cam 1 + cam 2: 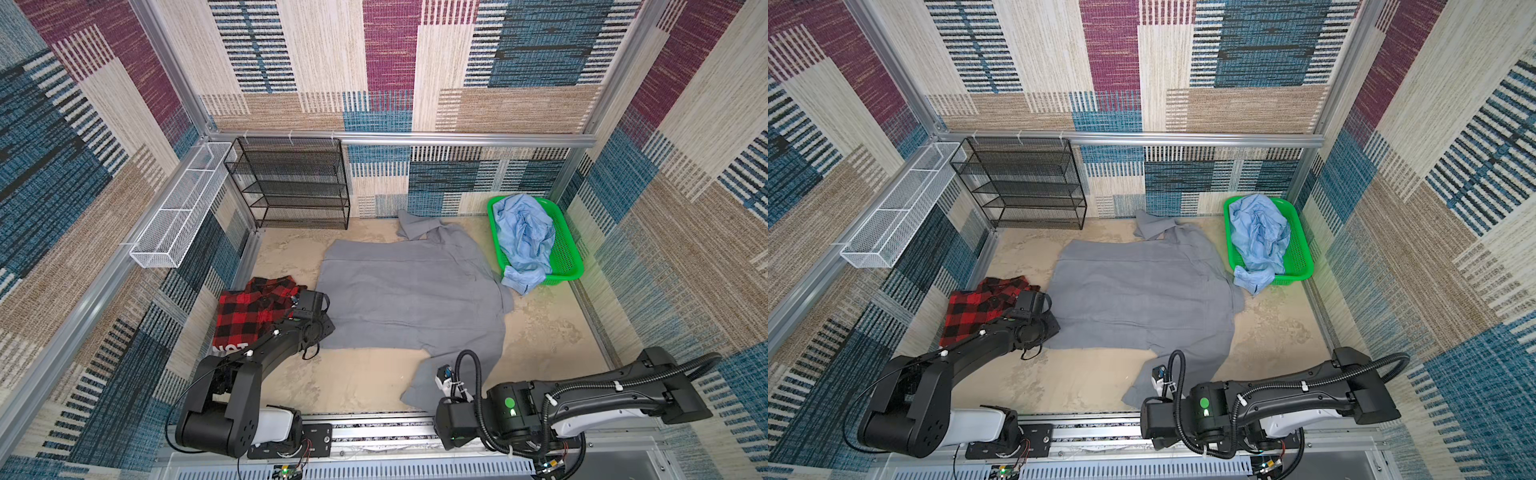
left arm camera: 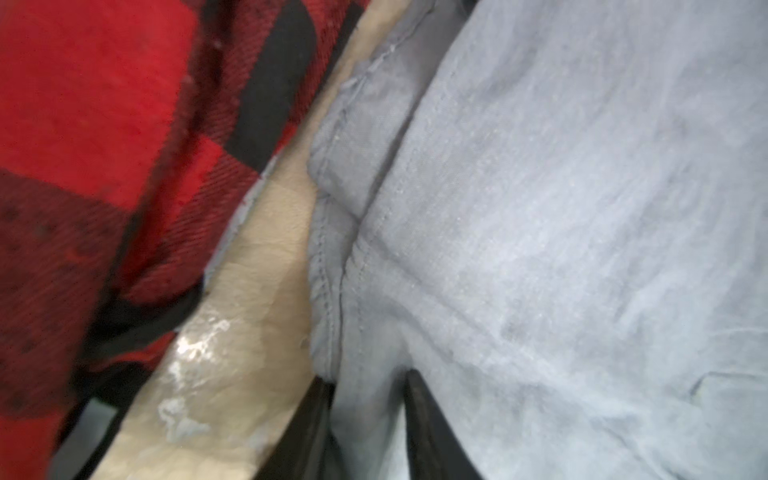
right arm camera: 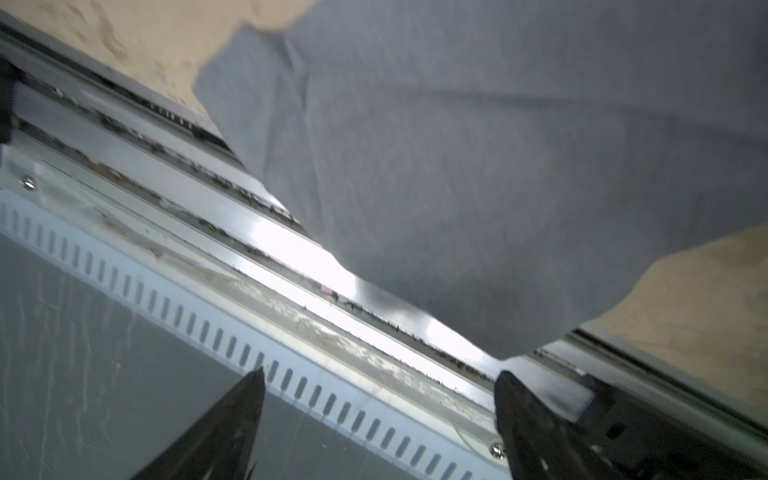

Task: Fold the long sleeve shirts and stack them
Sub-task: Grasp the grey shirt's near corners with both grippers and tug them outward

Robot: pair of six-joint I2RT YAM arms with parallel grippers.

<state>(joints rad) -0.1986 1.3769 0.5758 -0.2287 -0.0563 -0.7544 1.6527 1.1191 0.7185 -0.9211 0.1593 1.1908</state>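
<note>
Grey shirt (image 1: 411, 291) is the one in work. It lies spread flat mid-table (image 1: 361, 382), with a bunched part at the back (sleeve or collar, can't tell) and the near sleeve (image 1: 432, 374) trailing to the front edge. I'd say it's laid open like that so the sides can fold in. Plaid (image 1: 249, 311) sits as a compact block at the left and looks already folded, so I take it as the stack base. It's just beside the grey shirt, with a thin strip of bare table between them in the left wrist view. Blue shirt (image 1: 525, 237) is crumpled in the basket (image 1: 571, 253) back right, one cuff spilling over the rim onto the table, so it's probably last in the queue. My left hand (image 2: 365, 382) sits at the grey shirt's left hem (image 2: 328, 266), the side next to the plaid. Its fingers (image 2: 307, 419) are close together with the stitched edge bunched between them, which I read as a pinch on the cloth. That spot makes sense: the hem is doubled and stitched, so it gives a hold, and lifting that side sets up a fold toward the middle. My right hand (image 3: 380, 372) is low over the front edge by the near sleeve's end, jaws wide apart with nothing between them. Its wrist view shows the rail (image 3: 291, 245) below and the sleeve tip just ahead. It's likely lined up to take the sleeve across the body. Two risks: the cloth is thin, so the left pinch may hold one layer only, and the sleeve tip lies right at the rail, leaving little room to get under it.
</note>
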